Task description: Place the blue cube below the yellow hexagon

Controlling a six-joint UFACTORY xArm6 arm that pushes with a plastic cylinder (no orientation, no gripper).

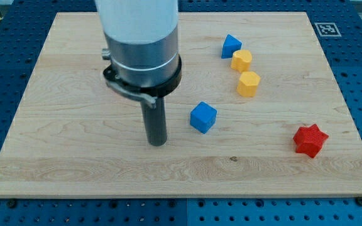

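Note:
A blue cube lies near the board's middle. Two yellow blocks lie toward the view's upper right: a yellow hexagon and, just above it, a yellow heart-shaped block. The blue cube sits below and to the left of the lower yellow hexagon, apart from it. My tip rests on the board to the left of the blue cube, a short gap away, not touching it.
A blue triangular block lies just above the upper yellow block. A red star-shaped block lies at the view's lower right. The wooden board sits on a blue perforated table, with a marker tag at the top right corner.

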